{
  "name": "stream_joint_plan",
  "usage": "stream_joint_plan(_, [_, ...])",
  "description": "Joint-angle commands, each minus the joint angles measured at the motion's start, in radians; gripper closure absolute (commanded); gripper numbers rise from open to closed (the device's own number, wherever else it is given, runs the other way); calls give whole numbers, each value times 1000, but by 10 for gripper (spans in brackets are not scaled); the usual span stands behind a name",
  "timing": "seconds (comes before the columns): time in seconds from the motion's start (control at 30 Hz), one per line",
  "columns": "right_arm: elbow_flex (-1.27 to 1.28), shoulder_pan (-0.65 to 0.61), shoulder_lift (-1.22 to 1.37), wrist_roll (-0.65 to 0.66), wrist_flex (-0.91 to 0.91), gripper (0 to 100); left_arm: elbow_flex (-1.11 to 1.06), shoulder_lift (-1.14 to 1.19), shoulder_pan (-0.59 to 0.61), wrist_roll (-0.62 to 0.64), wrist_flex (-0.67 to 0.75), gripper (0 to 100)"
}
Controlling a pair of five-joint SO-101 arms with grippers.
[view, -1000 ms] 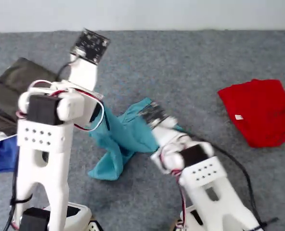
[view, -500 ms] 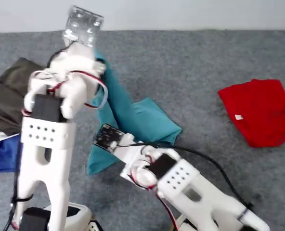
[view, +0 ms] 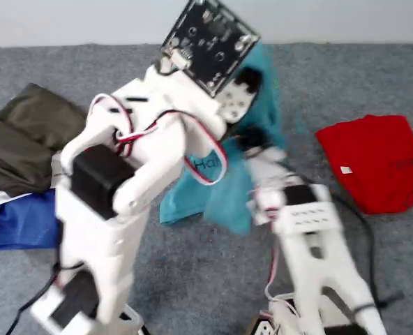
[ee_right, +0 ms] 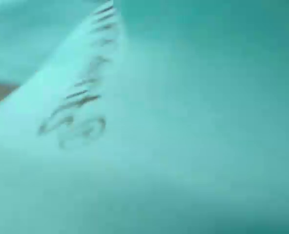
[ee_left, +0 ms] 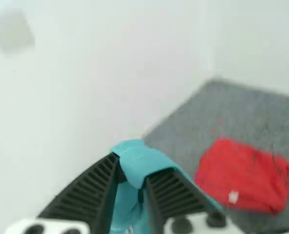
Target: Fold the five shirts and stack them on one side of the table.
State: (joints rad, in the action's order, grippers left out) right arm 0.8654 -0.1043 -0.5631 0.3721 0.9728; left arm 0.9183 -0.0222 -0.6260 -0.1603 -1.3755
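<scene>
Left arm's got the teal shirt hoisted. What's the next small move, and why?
Probably have the right arm take a free hanging edge of the teal shirt. The left gripper is shut on one bunched bit, so the cloth dangles crumpled over the table; a second hold would likely let it be spread flat for folding.

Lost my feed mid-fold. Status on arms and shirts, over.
Left end effector shut on teal shirt, held high. Right arm close against the same cloth. Red shirt lies apart on the table.
</scene>
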Motion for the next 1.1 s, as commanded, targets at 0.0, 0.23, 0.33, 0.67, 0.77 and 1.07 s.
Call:
stream_joint_plan(0.0, [-21,150,-119,72,25,827,236,150,-34,0,-6,986])
stream_joint_plan(0.23, [-12,180,-288,112,188,827,277,416,192,-97,-284,986])
stream_joint_plan(0.33, [54,148,-341,186,200,827,242,522,310,-91,-384,986])
stream_joint_plan(0.67, [235,87,-489,160,177,827,-61,597,529,-94,-381,987])
stream_joint_plan(0.77, [272,-24,-490,49,142,827,-148,582,486,-97,-377,987])
stream_joint_plan(1.07, [371,-374,-332,-132,-102,827,-219,575,397,-95,-377,987])
